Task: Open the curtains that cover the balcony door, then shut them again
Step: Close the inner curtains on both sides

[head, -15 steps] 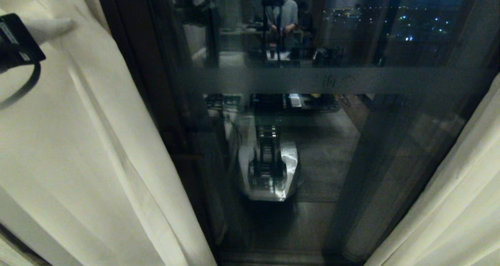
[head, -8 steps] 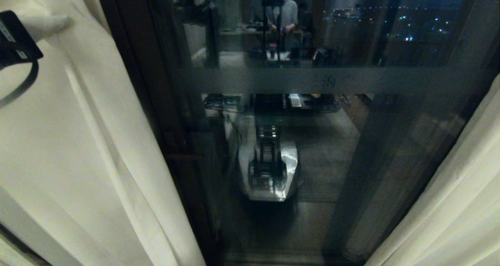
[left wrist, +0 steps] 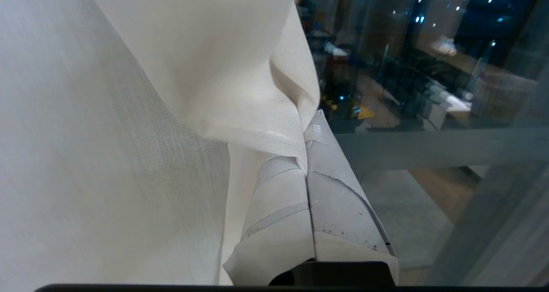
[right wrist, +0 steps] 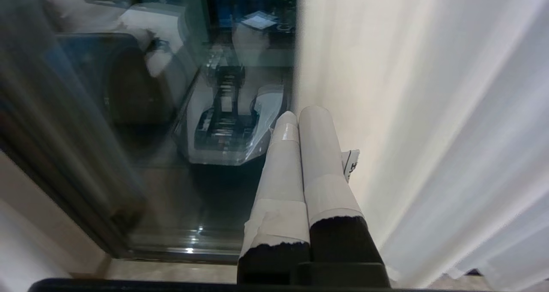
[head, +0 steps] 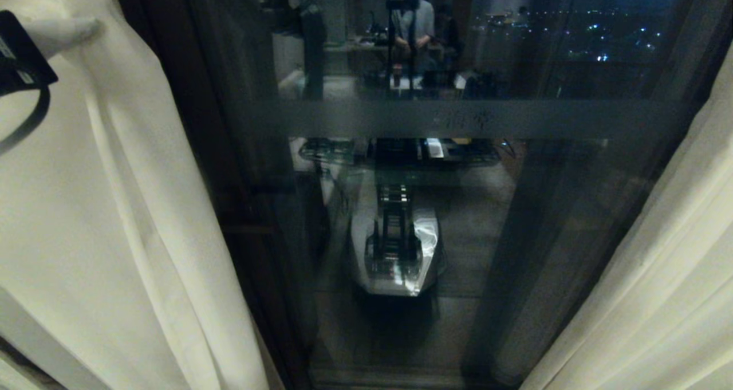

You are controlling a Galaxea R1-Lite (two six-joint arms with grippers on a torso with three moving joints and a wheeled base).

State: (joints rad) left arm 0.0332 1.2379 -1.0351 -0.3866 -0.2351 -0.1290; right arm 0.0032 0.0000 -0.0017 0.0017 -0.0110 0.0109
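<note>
Cream woven fabric fills both flanks in the head view: we see the left curtain panel (head: 114, 207) from 7 to 11 o'clock and the right curtain panel (head: 658, 275) at 4 to 5 o'clock, with the balcony door (head: 401, 121) dark and reflective at centre, uncovered. Panels hang long-axis vertical. The left gripper (left wrist: 306, 155) sits at 10 o'clock, fingers pressed together, tips buried in a fold of the left panel; the fabric lies at its tips and on the side away from the glass, so this arm is the nearer one. The right gripper (right wrist: 298, 120) hangs low, fingers pressed together, empty, beside the right panel. A frosted band on the glass carries faint marks we can't read; the left wrist label is unreadable.
</note>
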